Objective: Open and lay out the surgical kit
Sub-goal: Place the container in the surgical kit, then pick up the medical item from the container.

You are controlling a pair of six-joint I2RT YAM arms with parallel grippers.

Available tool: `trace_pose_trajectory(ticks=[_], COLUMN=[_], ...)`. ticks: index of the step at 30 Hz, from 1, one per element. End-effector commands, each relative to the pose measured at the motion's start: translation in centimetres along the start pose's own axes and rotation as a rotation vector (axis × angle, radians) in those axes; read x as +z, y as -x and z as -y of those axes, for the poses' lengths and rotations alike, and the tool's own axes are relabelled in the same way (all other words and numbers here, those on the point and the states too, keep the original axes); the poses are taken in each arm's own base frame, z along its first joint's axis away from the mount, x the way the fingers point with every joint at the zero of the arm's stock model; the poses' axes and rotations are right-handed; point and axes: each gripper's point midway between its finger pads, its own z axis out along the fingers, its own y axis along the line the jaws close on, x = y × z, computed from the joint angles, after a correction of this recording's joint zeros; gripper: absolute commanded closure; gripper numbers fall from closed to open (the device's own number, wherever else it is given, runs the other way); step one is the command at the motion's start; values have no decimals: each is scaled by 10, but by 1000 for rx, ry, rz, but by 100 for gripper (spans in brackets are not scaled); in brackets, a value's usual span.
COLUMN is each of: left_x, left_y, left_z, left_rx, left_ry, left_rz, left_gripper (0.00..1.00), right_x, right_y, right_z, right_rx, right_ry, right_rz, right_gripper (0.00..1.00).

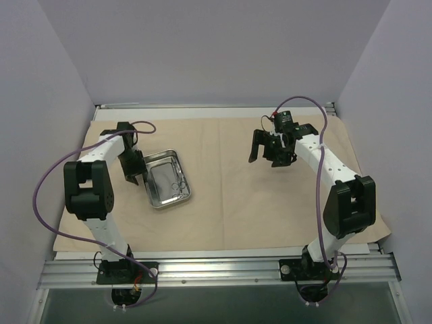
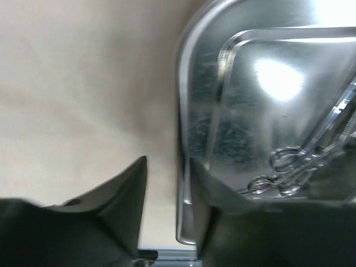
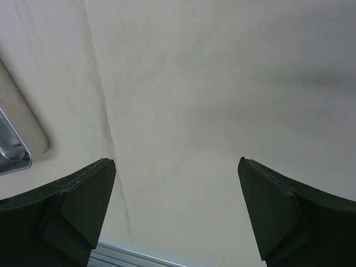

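Steel tray (image 2: 196,83), rim inside slightly parted left claw (image 2: 167,164), unclamped, right claw (image 3: 177,162) wide open above cloth (image 3: 194,67)

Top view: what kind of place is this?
Probably a robot lab booth: white walls enclose it, left arm and right arm are bolted to a metal rail, and a steel tray sits on tan cloth.

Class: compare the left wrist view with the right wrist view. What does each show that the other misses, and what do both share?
Left wrist only: ring-handled instruments lying in the steel tray, its rim between the parted fingers of the left end effector. Right wrist only: the right end effector, wide open over a long crease. Both: the beige cloth wrap underneath.
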Motion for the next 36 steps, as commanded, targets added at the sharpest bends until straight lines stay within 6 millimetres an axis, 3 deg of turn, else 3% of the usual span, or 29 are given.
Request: trace_pose_trajectory(ticks=[1, 2, 4, 6, 8, 9, 11, 14, 16, 18, 22, 26, 36], left_x=[-19, -23, -43, -62, -79, -81, -86, -71, -48, -26, -13, 0, 25], left_y=[-13, -12, -2, 1, 10, 3, 1, -4, -10, -12, -5, -7, -17], left_z=[-36, -34, -24, 1, 25, 46, 65, 83, 93, 99, 117, 128, 119], left_rx=[-41, -37, -26, 30, 55, 95, 116, 151, 152, 156, 159, 138, 106], left_ry=[98, 91, 61, 39, 1, -42, -66, -89, -123, -126, -169, -204, -103], left_rz=[-2, 16, 88, 161, 225, 223, 229, 198, 120, 68, 68, 28, -13], left_gripper=[51, 42, 37, 29, 28, 31, 35, 47, 66, 69, 62, 62, 57], right_x=[-2, -2, 1, 0, 2, 1, -3, -5, -4, -3, 0, -5, 4], right_y=[0, 2, 1, 4, 2, 3, 9, 14, 15, 14, 16, 21, 7], right_z=[-6, -9, -7, -8, -2, 0, 3, 6, 8, 6, 2, 4, 16], right_rx=[-16, -15, -15, -17, -18, -23, -34, -40, -10, 12, 37, 19, 7], right_ry=[-6, -4, -27, -39, -75, -89, -121, -155, -166, -157, -143, -147, -130], right_rz=[-18, -14, -29, -28, -48, -54, -59, -67, -74, -78, -58, -37, -56], right_gripper=[0, 0, 0, 0, 0, 0, 0, 0, 0, 0, 0, 0, 0])
